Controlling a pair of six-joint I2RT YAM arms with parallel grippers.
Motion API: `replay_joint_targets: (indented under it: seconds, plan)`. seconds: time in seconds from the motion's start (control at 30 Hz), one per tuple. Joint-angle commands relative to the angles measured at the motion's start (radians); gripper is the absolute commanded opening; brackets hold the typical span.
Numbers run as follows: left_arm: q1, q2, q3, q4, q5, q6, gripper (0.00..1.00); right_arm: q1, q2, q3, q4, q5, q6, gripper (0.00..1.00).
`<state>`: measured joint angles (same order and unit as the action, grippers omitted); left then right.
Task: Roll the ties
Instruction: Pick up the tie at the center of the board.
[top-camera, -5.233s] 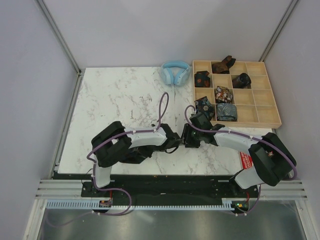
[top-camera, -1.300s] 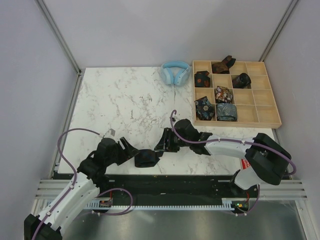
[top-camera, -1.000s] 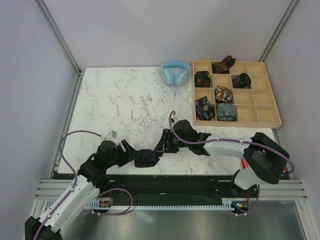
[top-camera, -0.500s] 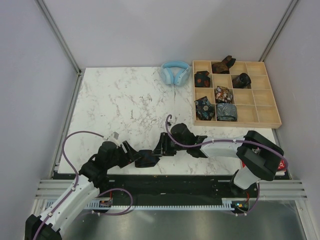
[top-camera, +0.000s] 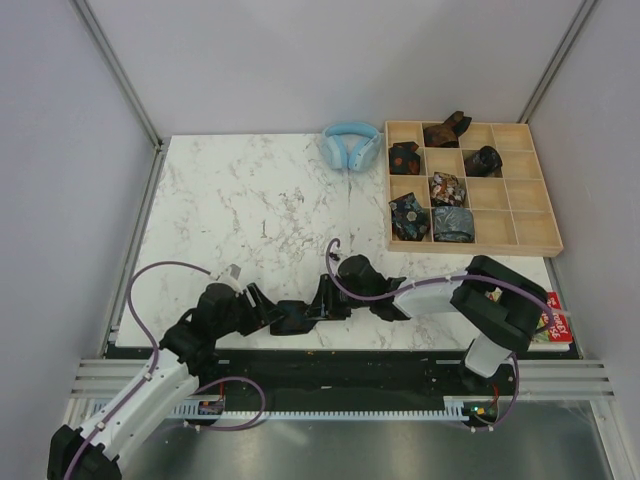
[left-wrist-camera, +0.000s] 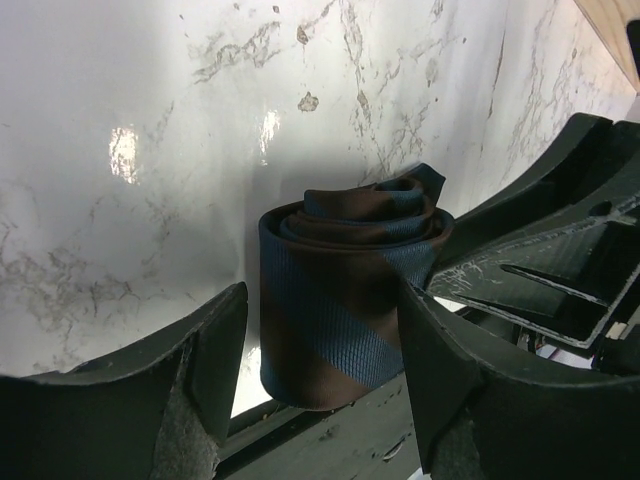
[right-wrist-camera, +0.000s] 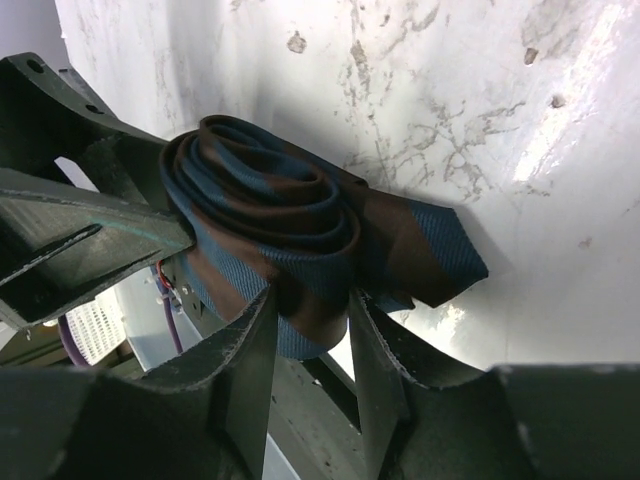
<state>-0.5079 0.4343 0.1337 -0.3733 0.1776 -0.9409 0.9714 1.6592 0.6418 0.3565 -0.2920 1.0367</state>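
A tie (top-camera: 295, 316) with brown and blue stripes lies rolled into a coil at the table's front edge, its pointed end sticking out toward the right gripper. My left gripper (top-camera: 272, 311) reaches it from the left. In the left wrist view the tie (left-wrist-camera: 340, 250) sits between the spread fingers of the left gripper (left-wrist-camera: 322, 300), with a strip of bare table showing beside the left finger (left-wrist-camera: 215, 360). My right gripper (top-camera: 322, 300) comes from the right. In the right wrist view the right gripper (right-wrist-camera: 310, 300) pinches the near rim of the tie (right-wrist-camera: 270, 210).
A wooden compartment tray (top-camera: 545, 243) at the back right holds several rolled ties (top-camera: 452, 222). Light blue headphones (top-camera: 350, 145) lie left of the tray. A red packet (top-camera: 552, 325) sits by the right arm's base. The black front rail runs just below the coil.
The right gripper has slid left and nearer onto the coil and its jaws have narrowed. The left gripper has crept in around the coil from the other side. The coil has barely shifted.
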Motion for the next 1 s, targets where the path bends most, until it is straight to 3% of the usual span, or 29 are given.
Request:
replay_joint_targets:
  seconds: [0.0, 0.33, 0.6, 0.73, 0.83, 0.93, 0.97]
  plan:
    - [-0.014, 0.009, -0.025, 0.065, 0.039, 0.040, 0.66, 0.004, 0.046, -0.011, 0.058, 0.007, 0.009, 0.41]
    - [-0.032, 0.006, -0.051, 0.117, 0.086, 0.057, 0.64, 0.004, 0.129, -0.005, 0.111, -0.001, 0.028, 0.40]
    - [-0.035, 0.049, -0.068, 0.181, 0.089, 0.048, 0.50, 0.004, 0.146, -0.002, 0.121, -0.004, 0.028, 0.40]
    - [-0.041, 0.104, -0.066, 0.234, 0.091, 0.050, 0.33, 0.004, 0.146, -0.001, 0.122, -0.007, 0.026, 0.40]
    - [-0.044, 0.147, -0.046, 0.247, 0.088, 0.062, 0.15, 0.003, 0.130, 0.004, 0.099, -0.003, 0.016, 0.42]
    - [-0.046, 0.178, -0.005, 0.246, 0.085, 0.071, 0.02, -0.002, 0.073, 0.022, 0.020, 0.022, -0.010, 0.46]
    - [-0.047, 0.184, 0.026, 0.241, 0.083, 0.074, 0.02, -0.010, 0.053, 0.028, -0.013, 0.033, -0.033, 0.47]
